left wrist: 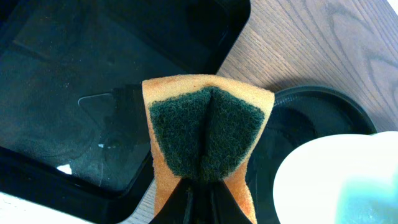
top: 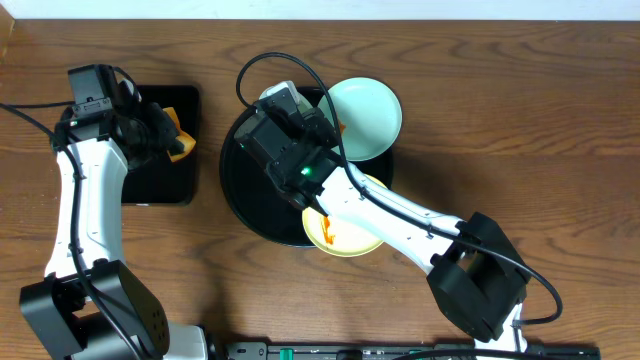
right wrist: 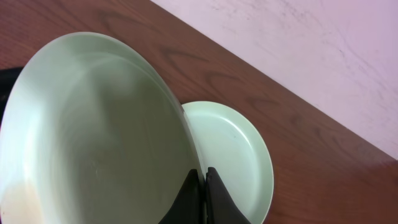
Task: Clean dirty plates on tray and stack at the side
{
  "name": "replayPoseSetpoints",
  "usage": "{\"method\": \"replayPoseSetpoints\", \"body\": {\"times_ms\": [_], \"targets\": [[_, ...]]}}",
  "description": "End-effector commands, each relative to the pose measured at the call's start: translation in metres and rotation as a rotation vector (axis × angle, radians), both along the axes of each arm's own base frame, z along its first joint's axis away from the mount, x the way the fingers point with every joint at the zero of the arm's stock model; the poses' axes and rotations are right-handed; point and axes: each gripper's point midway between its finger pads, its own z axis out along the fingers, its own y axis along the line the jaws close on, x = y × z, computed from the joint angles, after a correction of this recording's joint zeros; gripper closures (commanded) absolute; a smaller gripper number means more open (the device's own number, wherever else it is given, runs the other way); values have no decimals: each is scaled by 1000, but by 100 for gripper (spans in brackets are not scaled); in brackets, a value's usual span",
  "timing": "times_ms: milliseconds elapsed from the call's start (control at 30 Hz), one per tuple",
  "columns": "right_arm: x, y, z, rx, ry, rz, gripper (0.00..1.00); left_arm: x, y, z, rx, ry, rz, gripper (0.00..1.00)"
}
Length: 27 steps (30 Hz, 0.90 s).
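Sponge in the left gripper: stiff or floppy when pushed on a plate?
Likely soft: the sponge buckles into a fold where the left gripper pinches it. The green scouring face looks rough, so it should drag rather than slide.

Bright, even light; soft shadows; reflections on rectangular tray (left wrist: 93, 124); near plate (left wrist: 336, 180) blurred.

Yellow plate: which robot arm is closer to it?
Right. The right arm reaches right over the yellow plate, hiding part of it. The left arm is far off to the side, over the rectangular tray, holding a sponge.
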Motion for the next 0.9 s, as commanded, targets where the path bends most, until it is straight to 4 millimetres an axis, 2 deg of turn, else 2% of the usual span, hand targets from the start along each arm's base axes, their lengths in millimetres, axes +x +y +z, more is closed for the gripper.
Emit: {"method": "replayPoseSetpoints", "body": {"times_ms": [0,433,600,867], "targets": [[0,3,35,40,-68,-10,99,3,2,2,2,-7,-7,93],[3,10,48,7,-119,18,99,3,2,2,2,-7,-7,93],[-3,19,31,77,-35,61,99,3,2,2,2,-7,-7,93],[-16,35,-11,307,253,157,99,3,2,2,2,-7,-7,93]]}}
